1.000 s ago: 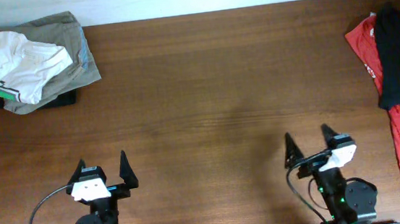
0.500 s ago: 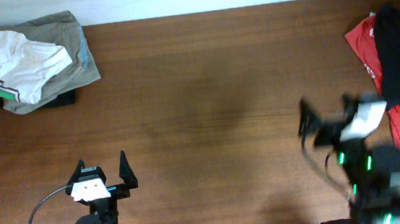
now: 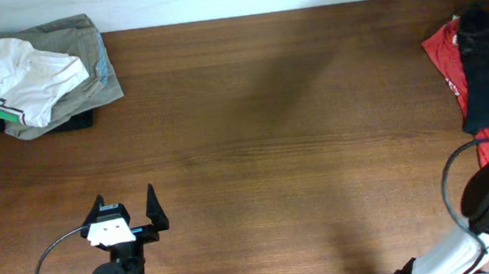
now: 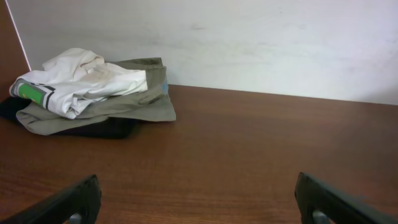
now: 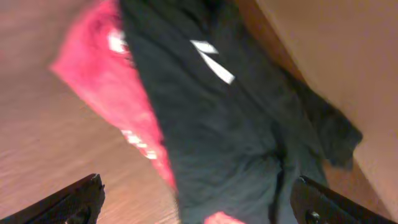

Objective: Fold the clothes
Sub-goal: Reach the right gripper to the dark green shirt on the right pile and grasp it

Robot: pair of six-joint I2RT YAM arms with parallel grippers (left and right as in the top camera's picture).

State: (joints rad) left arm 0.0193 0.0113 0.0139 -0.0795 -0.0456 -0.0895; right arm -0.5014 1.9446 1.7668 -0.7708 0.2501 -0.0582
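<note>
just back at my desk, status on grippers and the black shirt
Left gripper open, empty, at the near edge. Right gripper open, above the black shirt, empty. Black shirt heaped on the red shirt, unfolded.

- Crumpled white cotton garment (image 3: 31,76) lies atop a rumpled khaki garment (image 3: 95,48) at the far left corner of the brown wooden table (image 3: 253,136).
- Red shirt with white print (image 3: 440,53) lies at the table's far right edge.

- Black T-shirt (image 5: 230,130): blurred in the right wrist view; lettering shows only as a white fragment, unreadable. Cut off by the right edge overhead.
- Red shirt (image 5: 106,81): largely covered by it; print illegible.
- Right gripper (image 3: 486,27): a dark smear overhead, probably above the shirts.
- Dark item (image 4: 93,129) under the khaki garment (image 4: 134,102): mostly hidden.
</note>
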